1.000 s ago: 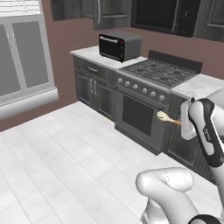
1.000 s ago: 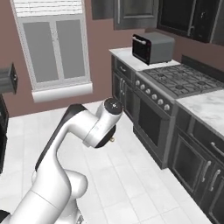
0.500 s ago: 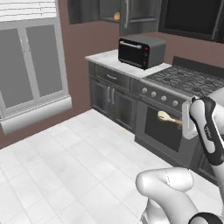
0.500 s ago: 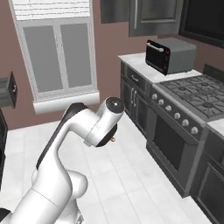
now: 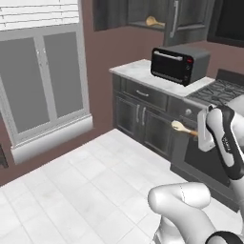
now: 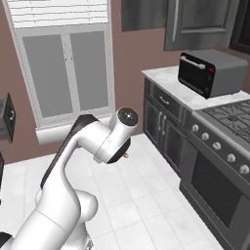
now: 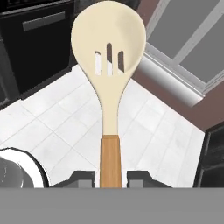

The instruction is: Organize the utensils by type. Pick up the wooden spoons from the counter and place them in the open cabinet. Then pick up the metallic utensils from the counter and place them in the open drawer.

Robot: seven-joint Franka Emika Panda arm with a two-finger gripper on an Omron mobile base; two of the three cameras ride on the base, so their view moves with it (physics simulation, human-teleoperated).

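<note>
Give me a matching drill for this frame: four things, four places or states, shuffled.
Things:
1. slotted pale wooden spoon with orange-brown handle
2. large light-tan wooden spoon
3. black toaster oven with silver handle
4. white marble counter

Places or states:
A. on the counter, beside the stove
B. lying on the shelf of the open dark grey wall cabinet
C. held by its handle in the pincer
D. on top of dark grey base cabinets

Pairs: 1-C, 2-B, 3-A, 4-D
</note>
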